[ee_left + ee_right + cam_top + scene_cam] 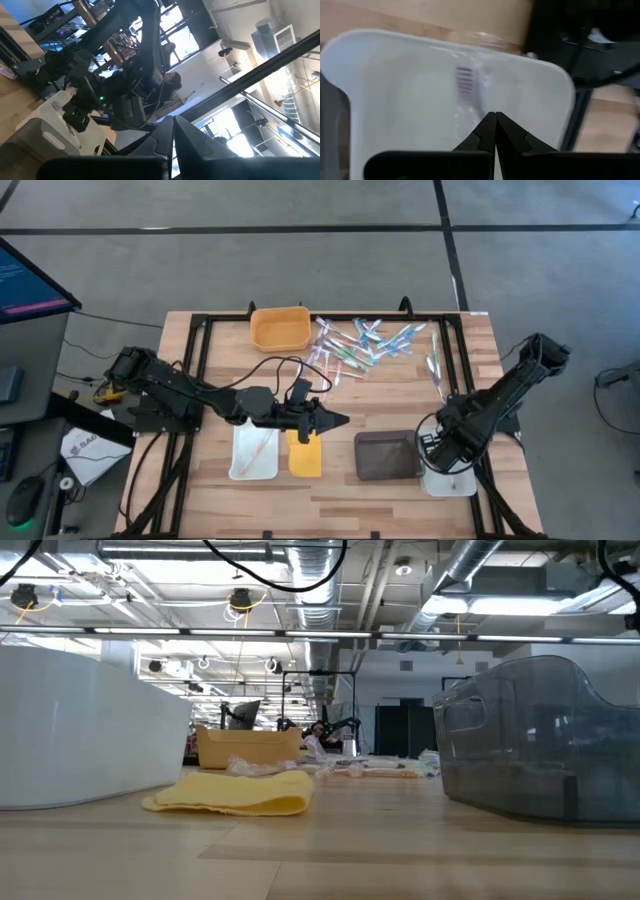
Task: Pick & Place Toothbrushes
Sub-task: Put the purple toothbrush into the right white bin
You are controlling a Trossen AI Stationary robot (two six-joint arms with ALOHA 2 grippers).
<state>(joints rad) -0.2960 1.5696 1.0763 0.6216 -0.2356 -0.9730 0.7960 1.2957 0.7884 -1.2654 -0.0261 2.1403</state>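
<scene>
Over the white tray: right gripper (pixel 495 116) is hanging with fingers pressed together, empty, above a clear toothbrush (pixel 466 85) inside the white tray (pixel 447 482).
Left gripper (pixel 338 420): is hovering pinched shut, empty, left of that tray.
Toothbrushes (pixel 365 342): are lying heaped, well beyond it.
Room: grey bin (pixel 386 455) is crowding the tray's left; table edge is sitting close.

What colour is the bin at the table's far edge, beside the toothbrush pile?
Orange; the bin shows best in the high view.
</scene>
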